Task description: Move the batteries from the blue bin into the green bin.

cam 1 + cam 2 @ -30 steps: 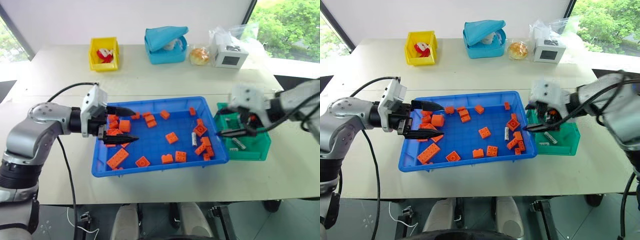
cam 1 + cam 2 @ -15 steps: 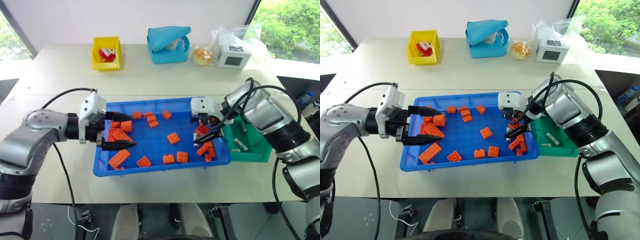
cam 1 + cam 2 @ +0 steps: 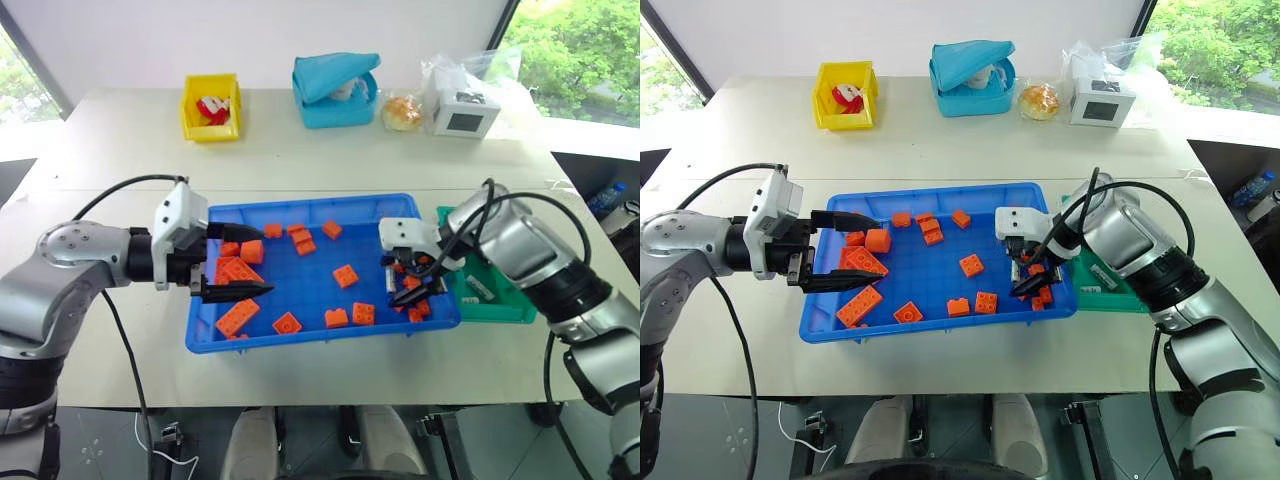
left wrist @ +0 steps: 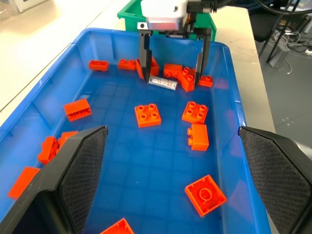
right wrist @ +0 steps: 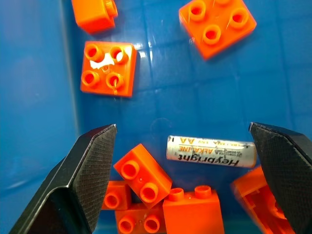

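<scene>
The blue bin (image 3: 320,200) lies mid-table, strewn with orange bricks (image 3: 344,276). One silver battery (image 5: 211,151) lies flat near the bin's right end among bricks, also seen as the battery (image 4: 163,83) in the left wrist view. My right gripper (image 3: 402,283) points down just above it, open, with one finger on either side and not touching it. My left gripper (image 3: 265,261) hovers open over the bin's left end, holding nothing. The green bin (image 3: 500,310) stands against the blue bin's right side with batteries (image 3: 478,288) inside.
At the table's far side stand a yellow bin (image 3: 210,105), a light-blue lidded box (image 3: 335,90), a bagged bun (image 3: 403,110) and a white device (image 3: 460,115). Bricks crowd closely around the battery (image 5: 146,180).
My right gripper swung from above the green bin to the blue bin's right end and sank toward the battery, its jaws wide. The left gripper has stayed put.
</scene>
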Robot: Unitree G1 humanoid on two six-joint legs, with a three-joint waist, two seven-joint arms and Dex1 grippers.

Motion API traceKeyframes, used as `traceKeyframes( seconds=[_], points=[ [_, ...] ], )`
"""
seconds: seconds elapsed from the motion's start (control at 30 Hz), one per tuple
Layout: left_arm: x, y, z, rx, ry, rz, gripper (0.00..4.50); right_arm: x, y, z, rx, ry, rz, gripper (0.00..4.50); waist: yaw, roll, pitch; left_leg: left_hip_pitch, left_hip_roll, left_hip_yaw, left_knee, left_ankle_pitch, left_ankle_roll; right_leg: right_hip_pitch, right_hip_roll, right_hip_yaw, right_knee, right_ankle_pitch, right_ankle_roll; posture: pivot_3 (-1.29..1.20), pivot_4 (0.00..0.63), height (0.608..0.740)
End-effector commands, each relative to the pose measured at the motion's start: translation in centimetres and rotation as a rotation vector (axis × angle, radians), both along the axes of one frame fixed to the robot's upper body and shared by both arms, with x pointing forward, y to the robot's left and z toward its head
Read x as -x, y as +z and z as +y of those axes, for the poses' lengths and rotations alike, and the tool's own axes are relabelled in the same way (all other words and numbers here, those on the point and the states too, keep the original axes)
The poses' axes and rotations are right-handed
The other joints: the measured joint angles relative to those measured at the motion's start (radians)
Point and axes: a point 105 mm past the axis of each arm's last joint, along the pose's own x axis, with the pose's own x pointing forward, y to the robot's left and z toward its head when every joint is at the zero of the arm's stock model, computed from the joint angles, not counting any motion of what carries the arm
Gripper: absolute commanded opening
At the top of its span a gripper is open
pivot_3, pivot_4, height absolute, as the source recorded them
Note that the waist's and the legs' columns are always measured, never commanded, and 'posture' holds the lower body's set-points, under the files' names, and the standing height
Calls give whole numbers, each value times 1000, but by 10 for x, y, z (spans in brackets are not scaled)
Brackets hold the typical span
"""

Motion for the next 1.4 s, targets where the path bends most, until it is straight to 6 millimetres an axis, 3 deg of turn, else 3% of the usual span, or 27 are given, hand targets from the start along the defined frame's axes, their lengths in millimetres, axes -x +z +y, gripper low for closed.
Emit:
traceKeyframes(
  seconds=[0.03,0.43,0.5,0.57,0.6,0.7,0.8,0.87,0.97,1.07,1.2,1.3,1.4],
  points=[
    [2,10,0,-4,-13,-37,4500,-7,-5,-8,56,-8,-65,4461,1,0,0,0,0,0,0,0,0,0,0,0,0,0,0,0,150,736],
    [-5,12,-4,2,-25,-54,4500,-10,-16,-20,132,52,-120,4461,3,-1,-1,1,-1,0,1,0,0,3,-1,0,0,0,0,0,150,736],
    [-6,13,-4,1,-25,-57,4500,-8,-15,-16,113,58,-114,3708,3,-2,-1,1,-1,0,1,0,0,3,-1,0,0,0,0,0,150,736],
    [-6,13,-4,1,-27,-58,4500,-4,-11,-10,73,60,-103,2569,3,-2,-1,1,-1,0,1,0,0,3,-1,0,0,0,0,0,150,736],
    [-6,13,-4,1,-27,-58,4500,-3,-8,-7,49,52,-95,2261,3,-2,-1,1,-1,0,1,0,0,3,-1,0,0,0,0,0,150,736],
    [-6,12,-4,0,-31,-56,4500,1,9,3,-50,15,-86,2261,3,-2,-1,1,-1,0,1,0,0,3,-1,0,0,0,0,0,150,736],
    [-6,9,-2,0,-28,-49,4500,9,43,13,-232,-30,-89,2261,2,-1,-1,1,0,0,1,0,0,2,0,0,0,1,1,0,150,736],
    [-6,8,1,-3,-18,-44,4500,14,69,10,-342,-101,-90,2261,0,-1,-1,1,0,0,1,0,0,1,0,0,1,1,2,0,150,736],
    [-9,7,6,-4,1,-40,4500,17,99,-10,-435,-232,-126,2261,2,-1,-1,1,0,-1,0,0,0,1,0,0,1,1,2,0,150,736],
    [-12,6,14,-5,22,-31,4500,17,118,-66,-446,-456,-222,2261,13,-1,-1,0,0,-1,0,0,0,1,-1,-1,0,-1,-1,0,150,736],
    [-17,2,20,-10,42,-27,4500,27,105,-119,-341,-621,-288,2261,21,-1,-1,0,-1,0,0,-1,1,2,-2,0,-2,-1,-2,0,150,736],
    [-21,1,21,-7,53,-28,4500,29,95,-142,-309,-716,-312,2261,11,-1,-1,1,-1,1,0,-1,1,1,-2,0,-1,-1,-1,0,150,736],
    [-23,4,21,-2,55,-33,4500,30,80,-149,-309,-746,-304,3650,0,-1,-1,2,-1,0,0,-1,1,2,-1,1,0,-1,-1,0,150,736]
  ],
)
